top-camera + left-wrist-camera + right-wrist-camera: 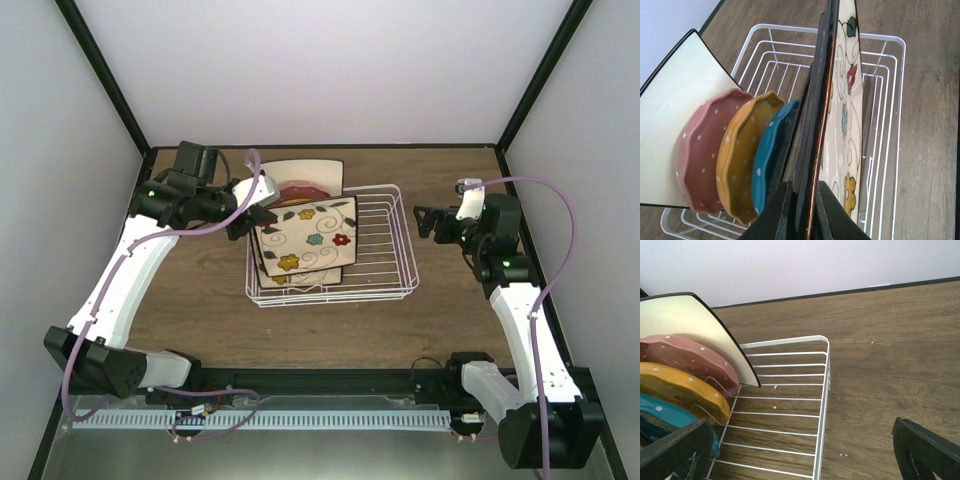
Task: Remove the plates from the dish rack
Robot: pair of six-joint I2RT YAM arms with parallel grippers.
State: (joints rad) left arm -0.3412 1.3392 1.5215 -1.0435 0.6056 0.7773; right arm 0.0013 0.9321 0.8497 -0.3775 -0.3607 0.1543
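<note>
The brown wooden desk (pixel 200 320) is carrying the white wire dish rack (pixel 380 240), which is sitting between the two arms. At the rack's near-left part, the left claw (pixel 804 190) is pinching the rim of a square cream plate painted with flowers (pixel 305 238), its fingers pressed tight against both faces. That plate is leaning with its painted face toward the overhead camera and its lower edge down inside the rack. A second square floral plate (pixel 256 260) is peeking out right behind it. Farther back, three round plates with white dots are standing on edge in a row: the blue scalloped plate (pixel 772 155), the mustard yellow scalloped plate (pixel 740 160), then the pink scalloped plate (pixel 702 155). The plain cream square plate (pixel 675 125) is standing last, at the rack's far end. The right claw (pixel 422 222) is hovering just off the rack's right side, jaws spread wide and gripping nothing.
</note>
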